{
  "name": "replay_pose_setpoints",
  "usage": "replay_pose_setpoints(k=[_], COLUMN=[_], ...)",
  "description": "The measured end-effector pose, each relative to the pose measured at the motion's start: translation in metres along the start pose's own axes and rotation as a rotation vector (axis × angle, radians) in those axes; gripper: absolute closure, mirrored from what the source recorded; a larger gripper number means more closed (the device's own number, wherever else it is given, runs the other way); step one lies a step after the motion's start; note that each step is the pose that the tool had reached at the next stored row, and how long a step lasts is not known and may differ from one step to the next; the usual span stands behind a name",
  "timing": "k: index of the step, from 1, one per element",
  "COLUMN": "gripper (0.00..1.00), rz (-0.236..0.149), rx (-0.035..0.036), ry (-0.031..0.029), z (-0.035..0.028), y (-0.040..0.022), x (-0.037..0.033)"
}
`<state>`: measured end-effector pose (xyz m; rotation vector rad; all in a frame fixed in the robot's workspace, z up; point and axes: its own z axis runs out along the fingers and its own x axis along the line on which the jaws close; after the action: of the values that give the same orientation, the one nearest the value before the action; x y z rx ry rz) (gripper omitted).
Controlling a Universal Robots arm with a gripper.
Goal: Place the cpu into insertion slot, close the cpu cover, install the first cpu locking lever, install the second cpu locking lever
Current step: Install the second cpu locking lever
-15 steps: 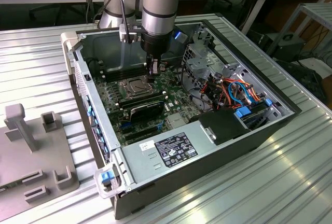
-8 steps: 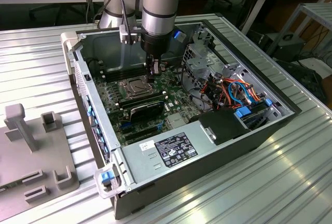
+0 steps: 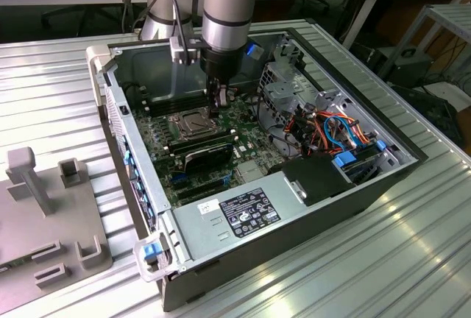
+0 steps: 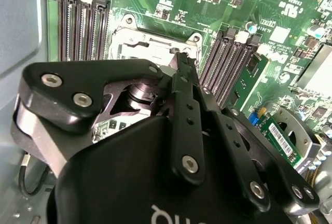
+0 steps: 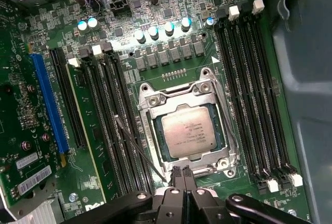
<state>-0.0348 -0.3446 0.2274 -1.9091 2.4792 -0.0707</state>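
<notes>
The cpu [image 5: 189,130] lies flat in the insertion slot [image 5: 155,149], its silver-grey top showing through the window of the cpu cover [image 5: 150,102], which is down around it. A thin wire lever [image 5: 137,146] runs slanted along one side of the socket, and its end reaches my fingertips. My gripper [image 5: 184,176] is shut, its tips at the socket's edge; the lever is not pinched between them. In the exterior view the gripper [image 3: 218,106] hangs just over the socket [image 3: 193,123] inside the open computer case. In the second wrist view the fingers [image 4: 182,66] partly hide the socket [image 4: 150,42].
Long black memory slots [image 5: 249,105] flank the socket on both sides, and a blue card slot [image 5: 49,99] lies further off. The case walls [image 3: 110,104], a power supply [image 3: 246,211] and bundled cables [image 3: 331,130] surround the board. A grey fixture [image 3: 44,215] stands on the exterior view's left.
</notes>
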Motion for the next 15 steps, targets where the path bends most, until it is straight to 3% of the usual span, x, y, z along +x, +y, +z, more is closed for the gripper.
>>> replay_pose_setpoints(k=[8, 15], gripper=[0.89, 0.89], rz=[-0.001, -0.010], rx=[-0.0193, -0.0233], ry=[0.0049, 0.0057], z=[0.0002, 0.0005], y=[-0.0023, -0.0041], x=[0.0086, 0.0157])
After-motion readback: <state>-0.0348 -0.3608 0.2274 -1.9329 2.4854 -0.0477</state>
